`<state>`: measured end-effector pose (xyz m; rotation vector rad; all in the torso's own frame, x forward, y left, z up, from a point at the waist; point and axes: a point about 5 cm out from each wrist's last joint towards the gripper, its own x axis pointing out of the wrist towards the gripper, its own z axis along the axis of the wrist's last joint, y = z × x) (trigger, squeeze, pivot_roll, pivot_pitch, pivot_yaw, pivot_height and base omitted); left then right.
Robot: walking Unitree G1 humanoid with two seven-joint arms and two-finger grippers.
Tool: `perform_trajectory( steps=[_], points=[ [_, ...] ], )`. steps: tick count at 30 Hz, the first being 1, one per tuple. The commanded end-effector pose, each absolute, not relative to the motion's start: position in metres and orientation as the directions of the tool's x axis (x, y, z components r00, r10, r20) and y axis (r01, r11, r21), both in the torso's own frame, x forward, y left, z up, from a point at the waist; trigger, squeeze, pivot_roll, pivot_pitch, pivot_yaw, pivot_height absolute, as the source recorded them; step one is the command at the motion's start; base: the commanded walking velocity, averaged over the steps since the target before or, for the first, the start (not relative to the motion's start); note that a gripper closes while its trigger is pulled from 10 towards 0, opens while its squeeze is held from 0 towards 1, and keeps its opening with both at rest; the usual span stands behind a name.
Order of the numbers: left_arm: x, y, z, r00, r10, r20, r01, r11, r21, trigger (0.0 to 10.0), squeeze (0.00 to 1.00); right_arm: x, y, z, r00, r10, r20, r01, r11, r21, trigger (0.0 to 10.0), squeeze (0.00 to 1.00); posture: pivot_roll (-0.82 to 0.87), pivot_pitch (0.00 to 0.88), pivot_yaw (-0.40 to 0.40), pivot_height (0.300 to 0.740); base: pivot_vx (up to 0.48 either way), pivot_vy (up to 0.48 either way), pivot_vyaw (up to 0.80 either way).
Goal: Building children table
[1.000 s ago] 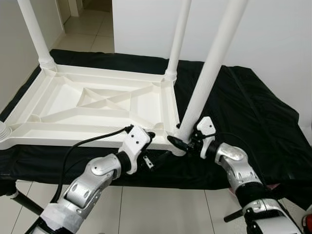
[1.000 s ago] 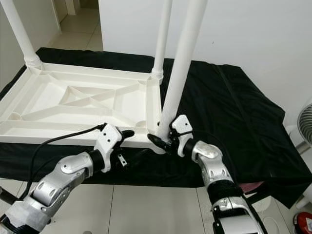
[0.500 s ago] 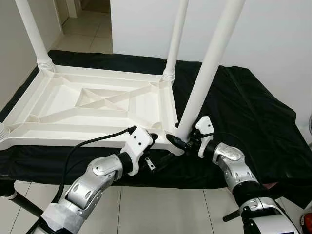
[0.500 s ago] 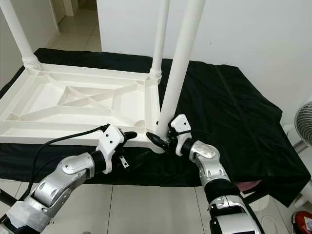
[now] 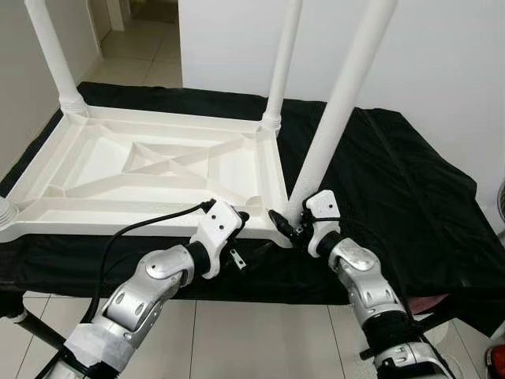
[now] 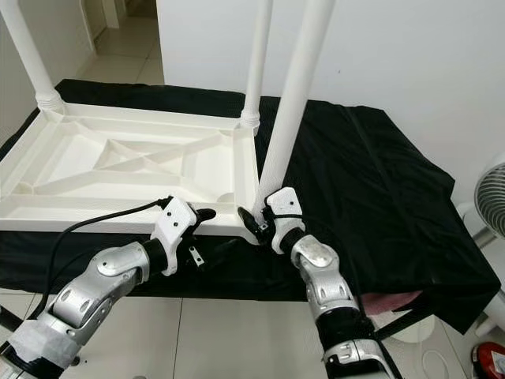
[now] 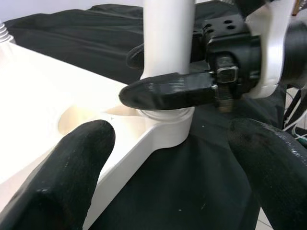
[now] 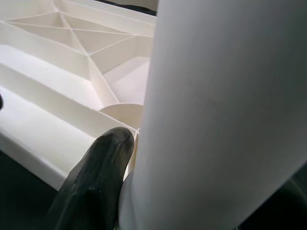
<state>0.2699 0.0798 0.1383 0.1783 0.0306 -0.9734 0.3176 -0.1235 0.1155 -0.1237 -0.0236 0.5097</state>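
- A white moulded-plastic table top (image 5: 158, 170) lies upside down on a black cloth (image 5: 394, 181), its smooth underside crossed by raised diagonal ribs inside a rectangular rim.
- Round, smooth white legs stand up from the corners: a far-left leg (image 5: 54, 55), a far-right leg (image 5: 281, 63) and the near-right leg (image 5: 339, 110), which leans slightly to the robot's right.
- At the near-left corner a ribbed white stub (image 5: 5, 212) shows at the picture's edge.
- The right gripper (image 5: 286, 225) pinches the base of the near-right leg just above its corner socket (image 7: 163, 129); in the left wrist view one black finger (image 7: 168, 91) lies across the tube's front, and another shows behind it.
- The left gripper (image 5: 245, 237) hovers at the table top's near rim, just beside that same corner, fingers spread with nothing between them; one rounded matt-black fingertip (image 7: 62, 177) sits over the white rim.
- A black cable (image 5: 134, 233) loops from the left wrist down along the silver forearm.
- The cloth hangs in soft wrinkles over the near edge, above pale glossy floor tiles (image 5: 260, 339).
- To the right of the table top a wide stretch of cloth lies flat and bare, running to a white wall (image 5: 442, 71).
- A fan's wire guard (image 6: 491, 197) stands at the far right; a tiled doorway (image 5: 138, 39) opens beyond the far-left leg.
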Motion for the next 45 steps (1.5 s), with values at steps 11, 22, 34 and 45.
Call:
perform_trajectory(
  steps=[11,22,34,45],
  points=[
    [0.268,0.077,0.138,0.484,-0.867,-0.120,0.873,0.467,0.140,10.0,0.00,0.301,-0.127,0.109,0.999,0.027,-0.028,-0.026,1.000,0.017,10.0,0.00,-0.03,0.000,-0.073,0.740,0.000,0.000,0.00],
    [0.269,0.074,0.139,0.471,-0.875,-0.115,0.879,0.456,0.138,10.0,0.00,0.297,-0.115,0.115,1.000,0.003,-0.017,-0.002,1.000,0.025,10.0,1.00,-0.04,0.000,-0.070,0.740,0.000,0.000,0.00],
    [0.265,0.068,0.137,0.456,-0.883,-0.107,0.887,0.442,0.132,10.0,0.00,0.305,-0.131,0.114,0.984,0.177,-0.008,-0.177,0.984,0.005,10.0,0.97,-0.03,0.000,-0.079,0.740,0.000,0.000,0.00],
    [0.262,0.065,0.135,0.442,-0.892,-0.094,0.895,0.433,0.109,10.0,0.00,0.310,-0.135,0.113,0.886,0.464,0.004,-0.462,0.882,-0.092,10.0,0.00,-0.03,0.000,-0.076,0.740,0.000,0.000,0.00]
  ],
)
